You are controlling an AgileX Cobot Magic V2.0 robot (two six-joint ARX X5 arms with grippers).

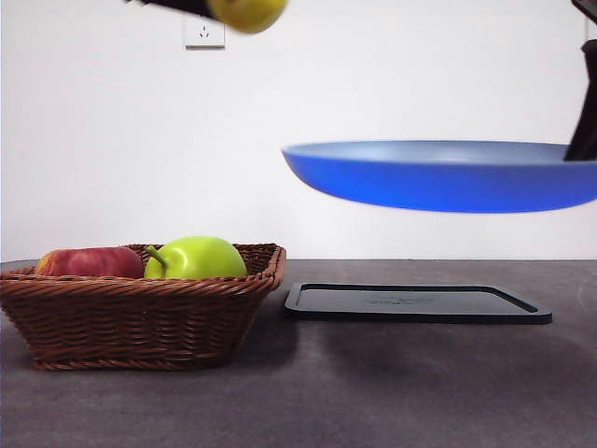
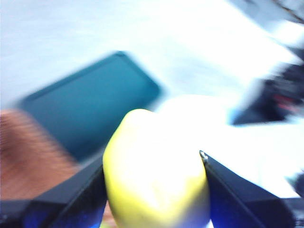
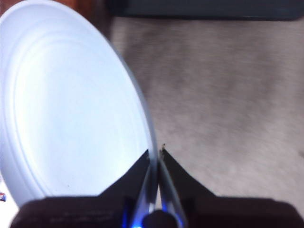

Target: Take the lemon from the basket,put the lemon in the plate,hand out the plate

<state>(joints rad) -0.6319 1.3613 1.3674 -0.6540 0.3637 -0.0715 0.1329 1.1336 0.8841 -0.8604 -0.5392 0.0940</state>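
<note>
Yellow lemon (image 2: 154,173) pinched in left gripper (image 2: 154,190) up high; right gripper (image 3: 156,156) clamps plate (image 1: 438,173) rim, holding it level for drop.

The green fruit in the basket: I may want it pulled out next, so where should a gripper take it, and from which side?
Probably from above, jaws closing across the round body of the green fruit. Its upper half stands clear of the basket rim, while the red apple lies close beside it and the wicker walls block a side approach. I would avoid the thin stem; it looks too small to hold.
</note>
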